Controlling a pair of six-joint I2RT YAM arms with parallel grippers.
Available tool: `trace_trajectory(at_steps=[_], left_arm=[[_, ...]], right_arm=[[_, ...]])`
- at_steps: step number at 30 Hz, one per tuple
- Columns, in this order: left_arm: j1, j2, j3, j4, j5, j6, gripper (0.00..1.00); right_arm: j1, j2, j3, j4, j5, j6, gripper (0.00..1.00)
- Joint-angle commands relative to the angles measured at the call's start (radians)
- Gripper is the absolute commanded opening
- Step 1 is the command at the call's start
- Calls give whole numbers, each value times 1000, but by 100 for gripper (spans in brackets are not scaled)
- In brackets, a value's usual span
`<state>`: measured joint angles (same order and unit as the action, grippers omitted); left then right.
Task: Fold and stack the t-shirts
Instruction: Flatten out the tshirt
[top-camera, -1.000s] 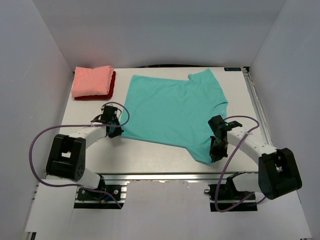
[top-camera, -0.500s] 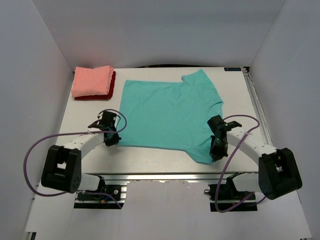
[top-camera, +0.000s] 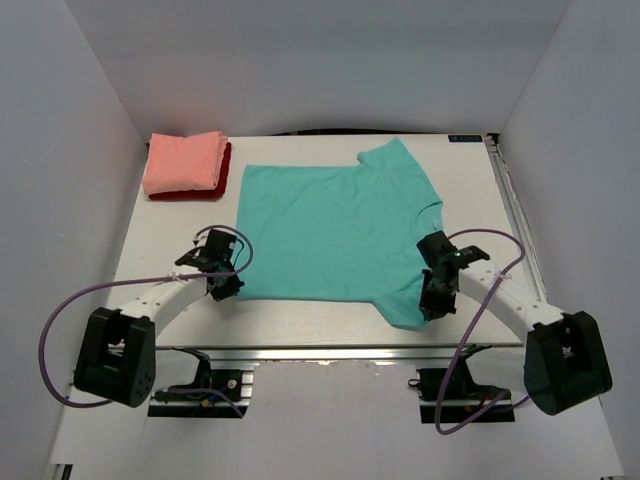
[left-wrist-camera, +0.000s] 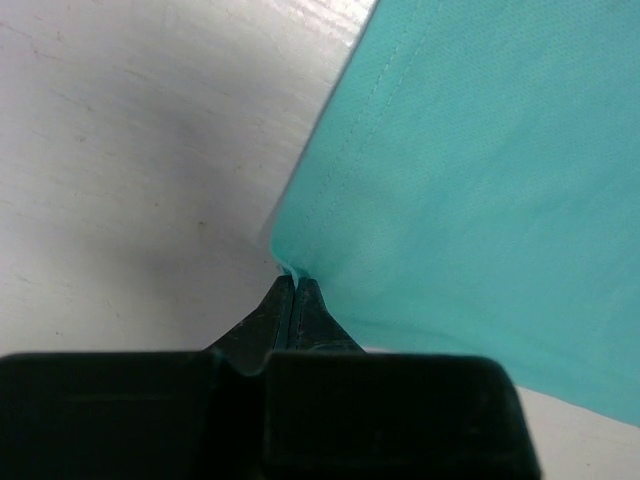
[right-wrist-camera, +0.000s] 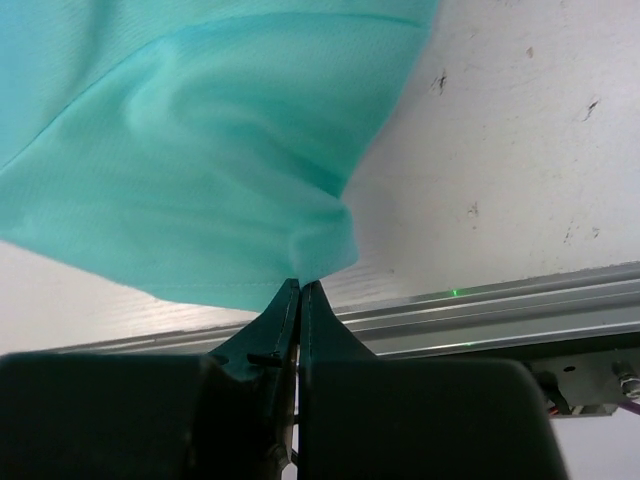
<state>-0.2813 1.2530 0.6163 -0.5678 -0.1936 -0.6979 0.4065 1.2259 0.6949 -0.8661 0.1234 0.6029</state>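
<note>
While the pink shirt (top-camera: 185, 160) lies folded on the red shirt (top-camera: 226, 168), my left fingers (left-wrist-camera: 268, 322) and right fingers (right-wrist-camera: 318, 325) clench corners of the unfolded teal shirt (top-camera: 335, 225).

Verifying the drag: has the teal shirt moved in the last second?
Yes. The teal shirt has slid left in the top view; its far-left corner now lies closer to the folded pink shirt.

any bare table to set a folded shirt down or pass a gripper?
Bare table: left strip from the salmon-pink shirt on the dark red shirt down to the left gripper; right strip between teal shirt and side rail; thin near strip across to the right gripper. Centre and far-left corner are taken.
</note>
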Motion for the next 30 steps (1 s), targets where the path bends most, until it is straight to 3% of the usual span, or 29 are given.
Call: trace_trajectory(at_steps=[1,5,12,13,18,20,30], left_arm=[[-24,-26,-23,-7,-13,-35,0],[-38,-33,-20,-21,-35,-46,0],[-39,-150,2,-87,-95,-81,1],[-39,-168,19,-121,-108,-86,14],[-39,-276,43,-185,-190,-114,50],[-39,-299,54,-202,-199,-114,54],[-39,-251,-36,-117,-150,-120,51]], right_arm=[[15,-52,-17,-46,-19,28,0],[31,-94,-15,-91,-36,29,4],[35,-201,63,-180,-27,32,38],[37,-212,74,-203,-25,32,41],[35,-264,92,-248,1,35,57],[37,-285,94,-248,10,35,57],[35,-276,-6,-166,36,53,54]])
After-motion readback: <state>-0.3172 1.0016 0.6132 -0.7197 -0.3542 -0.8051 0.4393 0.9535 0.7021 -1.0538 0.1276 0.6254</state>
